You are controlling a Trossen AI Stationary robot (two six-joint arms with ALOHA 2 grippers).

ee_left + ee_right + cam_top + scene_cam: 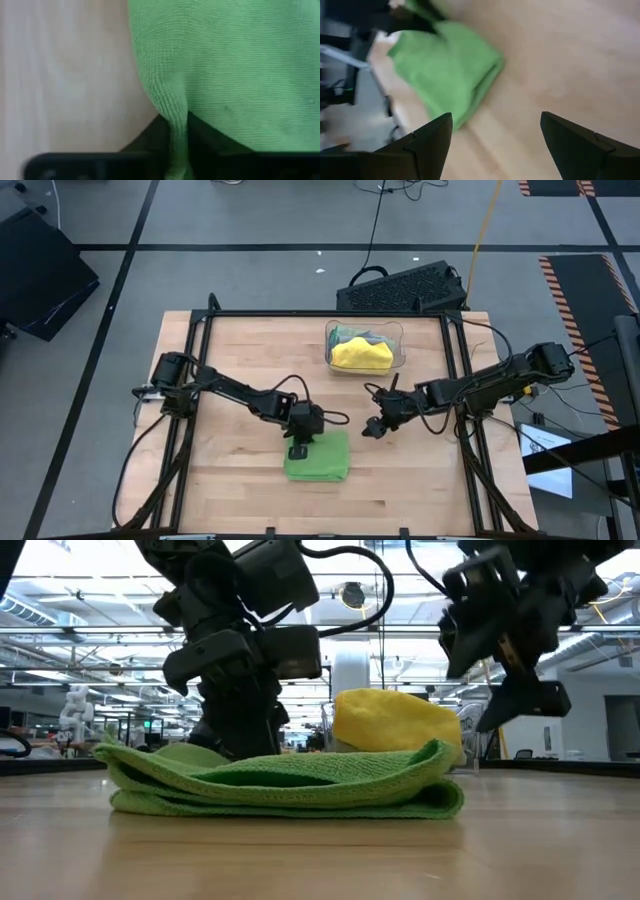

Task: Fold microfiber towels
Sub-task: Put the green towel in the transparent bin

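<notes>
A bright green microfiber towel (320,458) lies folded in several layers on the wooden table (230,480), near its front middle. My left gripper (299,448) is down on the towel's far left part and shut on it. My right gripper (375,427) hangs open above bare table just right of the towel's far right corner, with nothing between its fingers (427,145). In the right wrist view the towel (445,70) lies ahead of those fingers. A yellow towel (360,355) rests on other cloths in a clear bin. My left gripper pinches a narrow raised ridge of the green cloth (176,117) between its two fingers, at the towel's left edge near the far corner. The fingers slant down onto it from the table's left. The rest of the towel (280,780) lies flat on the table.
The clear plastic bin (398,360) stands at the table's far middle, behind the towel. A black metal frame (320,313) runs around the table top. Bare wood lies left of the towel and along the right side.
</notes>
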